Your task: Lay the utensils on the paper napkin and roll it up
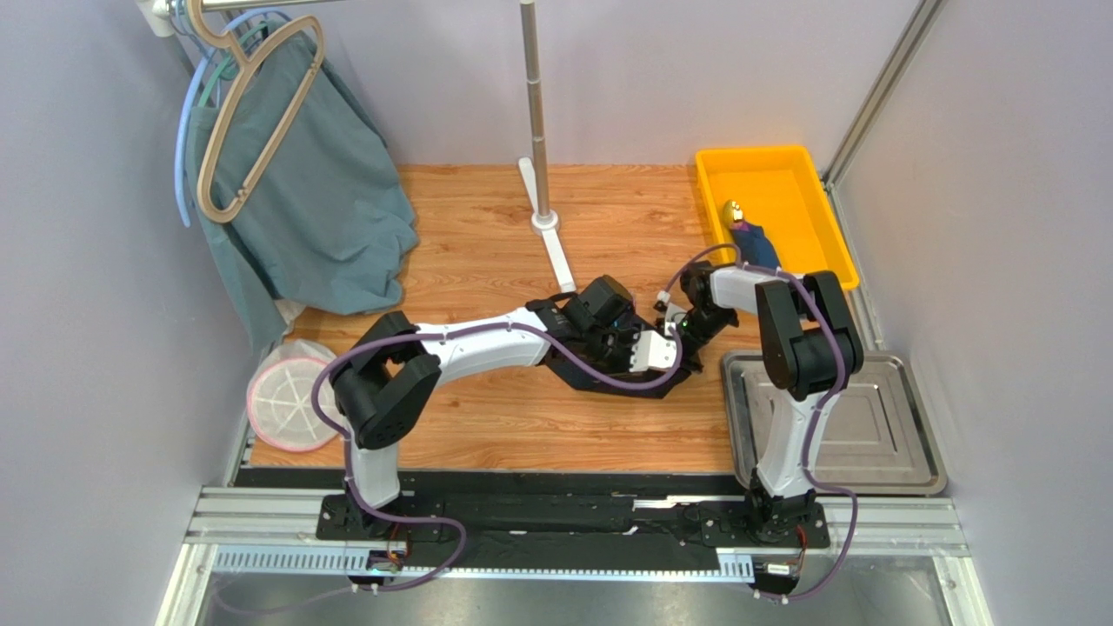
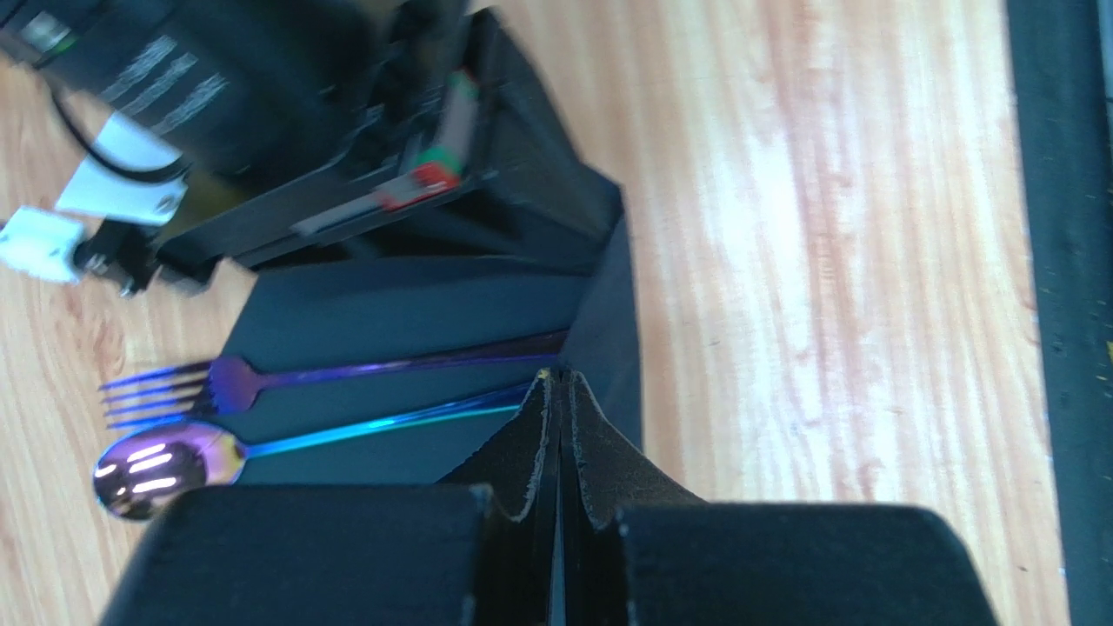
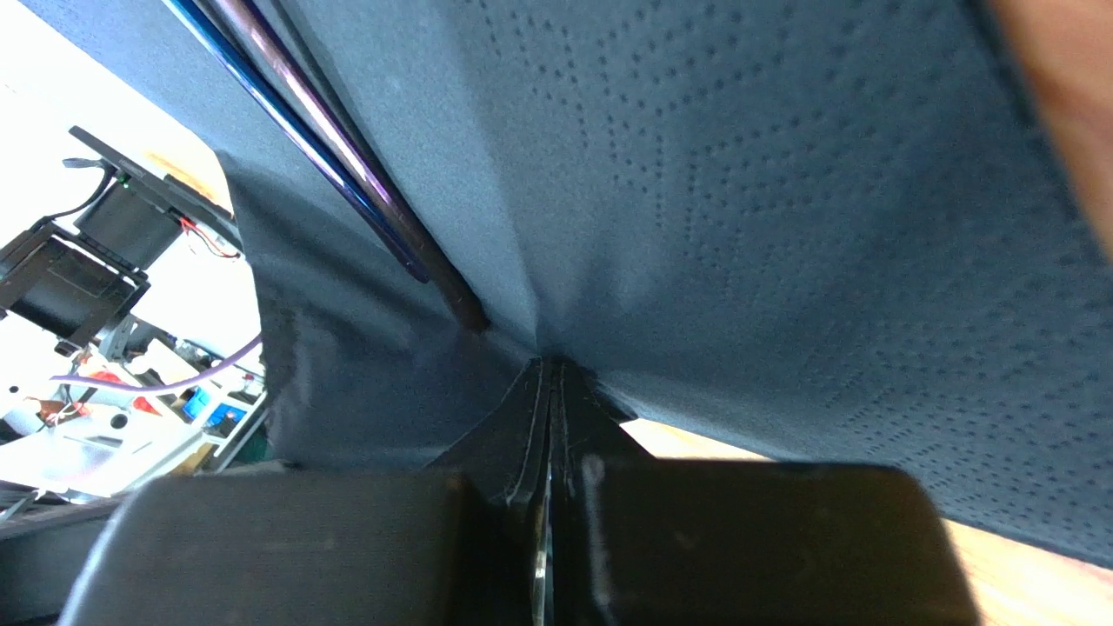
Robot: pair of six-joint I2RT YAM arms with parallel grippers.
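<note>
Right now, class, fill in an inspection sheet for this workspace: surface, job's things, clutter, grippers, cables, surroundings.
Surface: wooden tabletop.
Job's things: fork and spoon lie side by side on the paper napkin, heads past its edge.
Clutter: yellow bin holding a dark blue bundle; steel tray; round white object.
Grippers: left gripper and right gripper each pinch a napkin edge.
Cables: purple cable loops along the arms.
Surroundings: hanging teal cloth, stand pole, grey walls.

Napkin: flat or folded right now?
Partly folded: napkin edge raised over fork and spoon handles, pinched by the left end effector and right end effector.
</note>
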